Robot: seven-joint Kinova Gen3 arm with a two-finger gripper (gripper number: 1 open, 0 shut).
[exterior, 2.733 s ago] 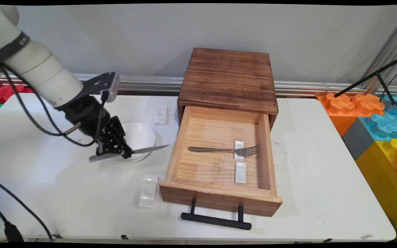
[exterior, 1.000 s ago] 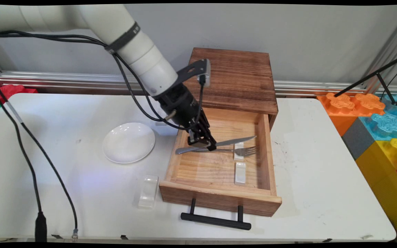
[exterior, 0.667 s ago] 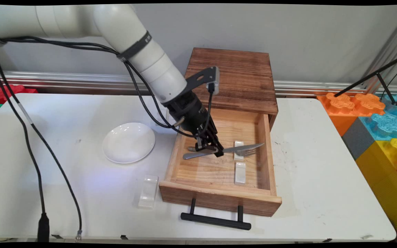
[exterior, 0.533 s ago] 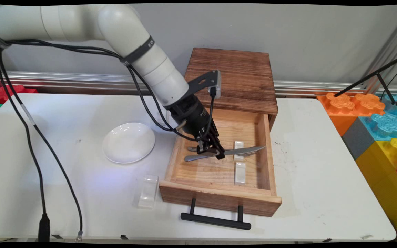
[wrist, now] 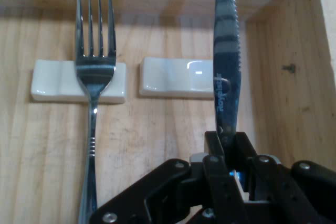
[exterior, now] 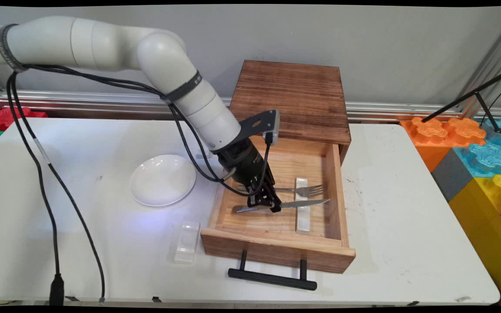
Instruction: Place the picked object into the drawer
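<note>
Main view: gripper (exterior: 270,205) low inside the open drawer (exterior: 335,182), pinched on a knife (exterior: 296,203) near its handle end. Since half a second ago the hand has slid toward the drawer's front; the blade, which then crossed the far rest (exterior: 301,184) and hid the fork's tines, now reaches out over the near rest (exterior: 303,217). Fork (exterior: 296,190) is uncovered again, lying just behind the gripper with its tines on the far rest. Knife looks about level, blade above or on the near rest; contact cannot be told. Plate (exterior: 162,179) sits well off to the left of the drawer, a clear holder (exterior: 186,241) outside the drawer's front corner.

Hand view: fingers (wrist: 219,153) pressed onto the knife (wrist: 227,72), serrated blade running straight ahead, crossing the right end of the near rest (wrist: 178,77). Fork (wrist: 94,82) lies parallel, well to the side, on its own rest (wrist: 52,81). Drawer wall (wrist: 294,66) is close on the other side.
</note>
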